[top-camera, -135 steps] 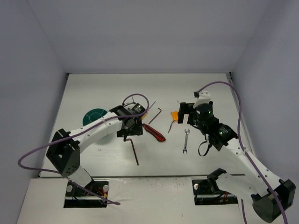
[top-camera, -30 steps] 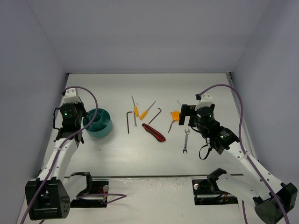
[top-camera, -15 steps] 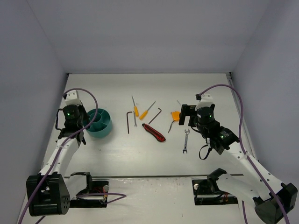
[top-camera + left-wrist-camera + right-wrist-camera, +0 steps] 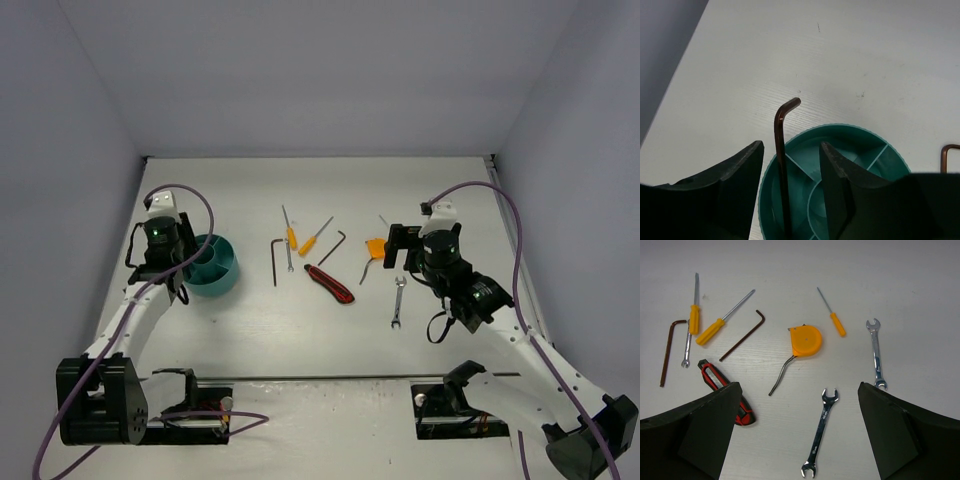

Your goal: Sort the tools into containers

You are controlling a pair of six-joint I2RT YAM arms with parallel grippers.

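We find the left claw [image 4: 791,147] roughly half open and gripping nothing. A dark hex key [image 4: 779,150] stands between its fingers, touching neither, with its long leg down in the teal bowl [image 4: 855,142] directly beneath the claw and its bend leaning over the rim. The right claw [image 4: 798,390] is spread fully and holds nothing above the table [image 4: 920,270]. Below it lie the utility knife [image 4: 715,377] against one finger, a second hex key [image 4: 742,336] ahead, and a silver wrench [image 4: 821,432] between the fingers. We judge these tools light, rigid and slick, so take each across mid-shaft.
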